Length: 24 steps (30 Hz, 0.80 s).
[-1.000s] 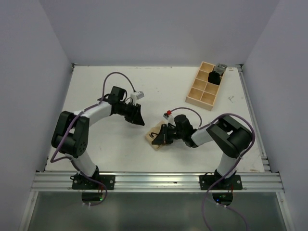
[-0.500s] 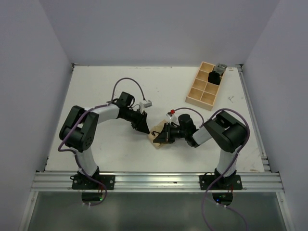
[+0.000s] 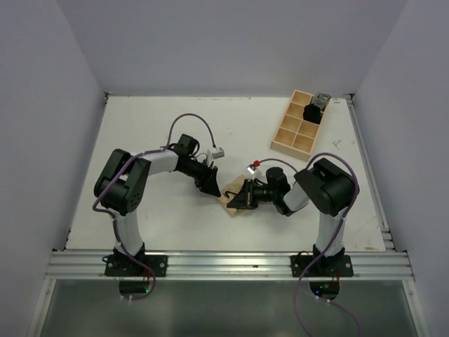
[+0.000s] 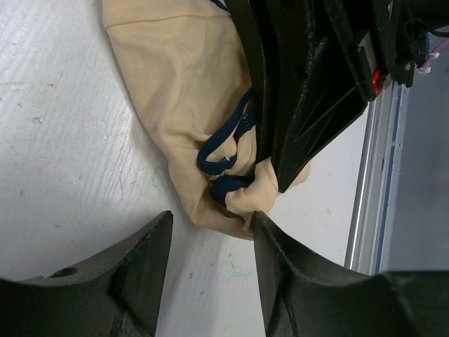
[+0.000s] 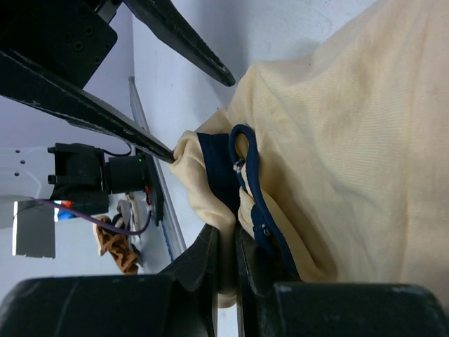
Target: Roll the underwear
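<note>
**Underwear (image 3: pixel 226 203) pinched by right, left closing in: snag and unroll risk**

**Top view:** The garment lies bunched on the table (image 3: pixel 154 133), centre-front, between the two arms. The right gripper (image 3: pixel 238 199) is on its right side and the left gripper (image 3: pixel 212 188) is at its left edge. The wooden tray (image 3: pixel 298 133) is well apart, far right.

**Left wrist:** The left fingers (image 4: pixel 137 270) are spread with nothing between them. The bundle's rounded end sits just ahead of the gap. The right gripper's black finger digs into the fold beside the dark blue trim (image 4: pixel 223 153).

**Right wrist:** The right fingers (image 5: pixel 200 270) are clenched on a fold of tan fabric, with the trim loop bunched just above them. The left finger tips are just beyond the cloth.

**Risks, as I judge them:**
- The two grippers are nearly touching, so a finger collision is likely if the left one pushes further in.
- The left jaws could catch only the trim loop and drag it out, loosening the bundle.
- The right pinch is on a thin fold, so any pull from the left could slip it free and let the roll open.

**Versus a second ago:** The left gripper has moved from well apart, up-left of the garment, to right against it, and its jaws have widened. The right grip is unchanged. The bundle has barely shifted.
</note>
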Tool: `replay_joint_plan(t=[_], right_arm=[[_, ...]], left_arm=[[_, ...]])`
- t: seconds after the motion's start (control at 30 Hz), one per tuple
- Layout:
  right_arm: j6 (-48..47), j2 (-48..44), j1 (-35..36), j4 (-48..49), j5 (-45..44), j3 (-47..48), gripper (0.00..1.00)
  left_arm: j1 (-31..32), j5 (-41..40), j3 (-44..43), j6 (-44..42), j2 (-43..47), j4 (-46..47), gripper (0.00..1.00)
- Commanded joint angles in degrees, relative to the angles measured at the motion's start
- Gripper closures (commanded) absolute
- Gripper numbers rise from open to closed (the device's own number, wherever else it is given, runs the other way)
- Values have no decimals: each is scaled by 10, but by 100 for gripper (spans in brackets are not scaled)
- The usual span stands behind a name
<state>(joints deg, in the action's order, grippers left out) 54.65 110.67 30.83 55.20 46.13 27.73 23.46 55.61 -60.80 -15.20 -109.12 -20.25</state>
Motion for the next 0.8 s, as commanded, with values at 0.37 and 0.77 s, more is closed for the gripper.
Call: replay_joint_plan(t=[0.37,0.77], right_arm=[[7,27,-5,32,28,-9,100],[18,48,-5,64,42,-17,100]], left_arm=[[-6,38,-89,-255,23,-156,47],[73,-30,-107,-296,28,-193,46]])
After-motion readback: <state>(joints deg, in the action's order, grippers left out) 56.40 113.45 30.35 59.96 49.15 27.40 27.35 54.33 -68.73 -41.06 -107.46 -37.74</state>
